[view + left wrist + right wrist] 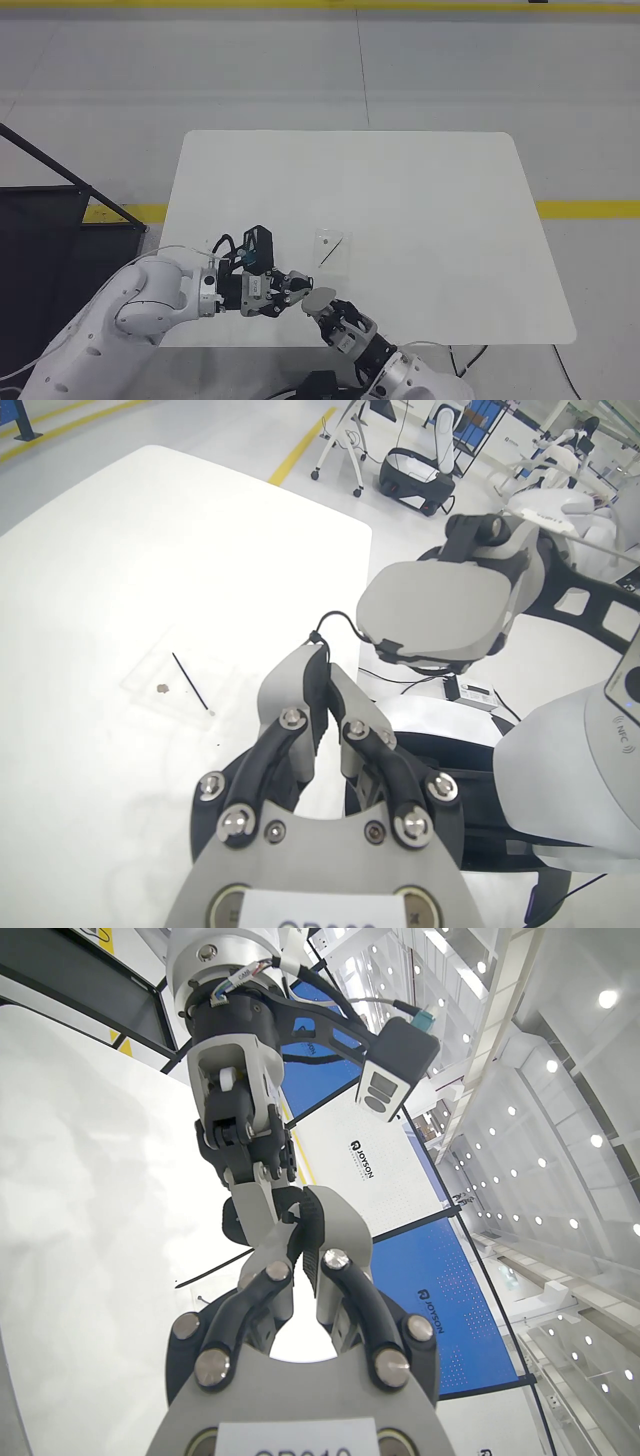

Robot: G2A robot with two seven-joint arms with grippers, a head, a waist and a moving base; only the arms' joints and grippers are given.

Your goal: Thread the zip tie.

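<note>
Black zip tie point(341, 615): thin strap held above the table's near edge, arching in a small loop between the two grippers; a small black block, apparently its head point(289, 1218), sits at the left gripper's fingertips.
Left gripper point(325, 660): jaws together, clamped on the zip tie near the block; it comes in level from the left side of the table.
Right gripper point(305, 1208): jaws together, the far end of the loop running into its fingertips; it faces the left gripper, the tips nearly touching.
Table point(430, 200): white, rounded corners; both grippers point(308, 293) hang over its near edge.
Clear bag point(330, 250): flat on the table, just beyond the grippers.
Black strip point(190, 682): slim, straight, lying aslant on the clear bag, with a pale tip.
Brown speck point(162, 688): on the bag beside the black strip.
</note>
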